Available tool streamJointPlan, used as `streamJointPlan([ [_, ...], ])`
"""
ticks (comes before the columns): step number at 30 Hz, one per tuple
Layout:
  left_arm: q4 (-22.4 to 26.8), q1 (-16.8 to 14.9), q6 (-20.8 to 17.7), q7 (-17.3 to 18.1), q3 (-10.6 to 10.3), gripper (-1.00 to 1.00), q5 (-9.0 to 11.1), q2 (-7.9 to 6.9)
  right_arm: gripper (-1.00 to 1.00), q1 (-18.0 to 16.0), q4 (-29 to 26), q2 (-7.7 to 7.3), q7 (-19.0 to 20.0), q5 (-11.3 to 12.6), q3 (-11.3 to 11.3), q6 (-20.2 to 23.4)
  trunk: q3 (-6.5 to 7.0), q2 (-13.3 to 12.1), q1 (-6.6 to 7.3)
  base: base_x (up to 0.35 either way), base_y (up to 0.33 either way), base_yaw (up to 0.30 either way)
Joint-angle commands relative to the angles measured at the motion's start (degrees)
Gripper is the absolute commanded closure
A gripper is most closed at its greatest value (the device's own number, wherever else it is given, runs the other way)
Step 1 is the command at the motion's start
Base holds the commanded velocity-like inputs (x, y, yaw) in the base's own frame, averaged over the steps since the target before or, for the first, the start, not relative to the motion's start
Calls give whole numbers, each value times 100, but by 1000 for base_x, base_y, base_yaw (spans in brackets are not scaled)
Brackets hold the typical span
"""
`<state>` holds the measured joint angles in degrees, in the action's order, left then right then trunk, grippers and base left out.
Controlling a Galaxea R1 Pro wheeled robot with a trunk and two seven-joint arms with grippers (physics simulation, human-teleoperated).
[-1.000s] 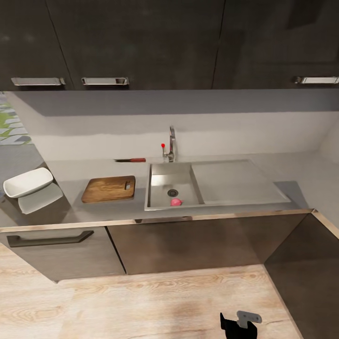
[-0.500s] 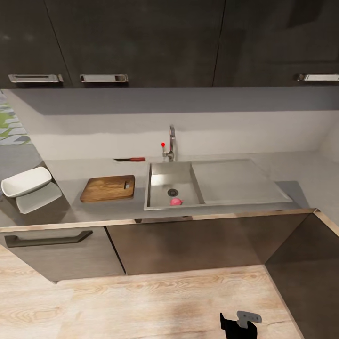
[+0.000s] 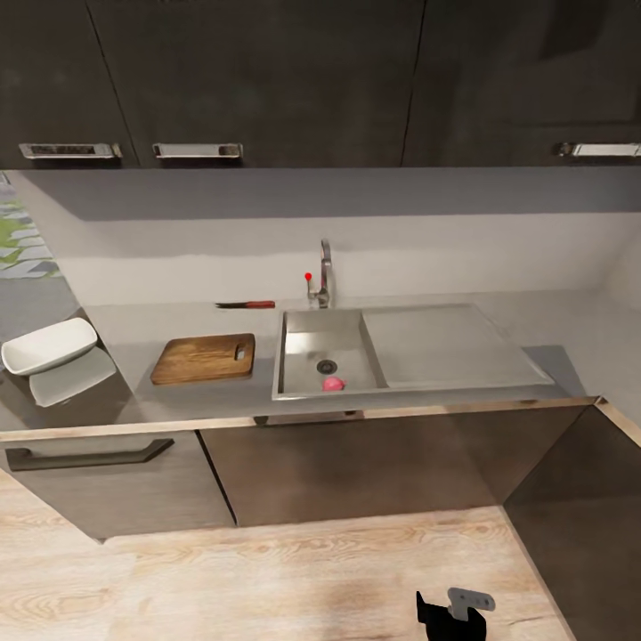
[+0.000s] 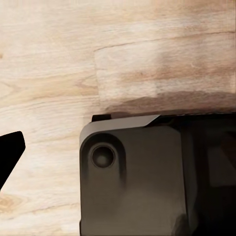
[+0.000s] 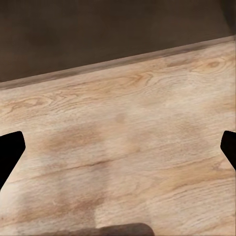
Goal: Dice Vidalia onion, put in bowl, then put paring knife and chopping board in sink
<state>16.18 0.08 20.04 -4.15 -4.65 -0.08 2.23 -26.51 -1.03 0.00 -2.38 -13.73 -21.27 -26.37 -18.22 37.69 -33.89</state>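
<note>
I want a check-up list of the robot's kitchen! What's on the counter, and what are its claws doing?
Surface: grey countertop, above dark cabinet fronts.
Job's things: pink onion in the sink near the drain; chopping board flat beside the sink; paring knife by the backsplash; white bowl at the counter's far left.
Clutter: nothing seen.
Claws: right claw open, over bare wooden floor; left claw, one fingertip seen, state unclear.
Cables: nothing seen.
Surroundings: black upper cabinets, chrome tap, wood floor.

Head camera overlooks the countertop (image 3: 178, 401) from afar; wrist cameras seemingly face floor (image 5: 128, 147).
</note>
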Motion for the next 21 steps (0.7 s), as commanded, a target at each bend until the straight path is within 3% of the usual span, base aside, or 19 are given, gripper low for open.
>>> streamJointPlan([
  [1, 6, 1, 7, -43, -45, -100, -1, -3, -100, -4, 7, 0, -25, -60, -35, -17, -16, 47, -24, 0, 0, 0],
  [21, 7, 1, 8, -45, -45, -100, -1, -3, -100, -3, 7, 0, -25, -60, -35, -17, -195, 849, -463, 0, 0, 0],
])
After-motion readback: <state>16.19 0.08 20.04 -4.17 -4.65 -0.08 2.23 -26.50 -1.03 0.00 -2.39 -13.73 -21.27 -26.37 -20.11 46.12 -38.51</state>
